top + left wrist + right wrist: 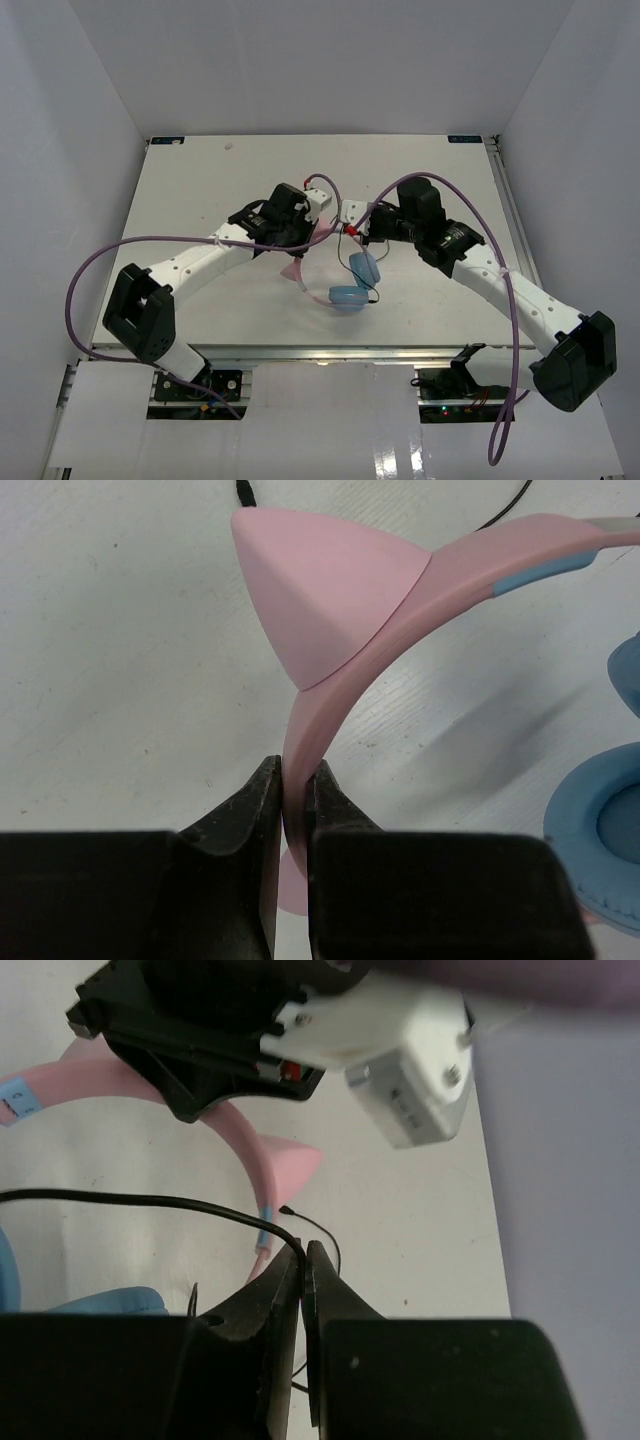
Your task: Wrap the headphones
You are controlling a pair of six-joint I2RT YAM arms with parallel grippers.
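The headphones are held up over the table's middle, with a pink headband (297, 268) and two light blue ear cups (364, 268). My left gripper (305, 236) is shut on the headband (330, 720), just below a pink cat-ear point (320, 590); the band passes between the jaws (295, 795). Both blue ear cups show at the right of the left wrist view. My right gripper (350, 232) is shut on the thin black cord (150, 1202), which bends into the jaws (304, 1255). The headband (245, 1145) and a bit of ear cup (110, 1302) lie beyond it.
The two grippers are close together, tips nearly facing; the left gripper's body (200, 1030) fills the top of the right wrist view. Purple arm cables (90, 270) loop beside both arms. White walls enclose the white table (200, 180).
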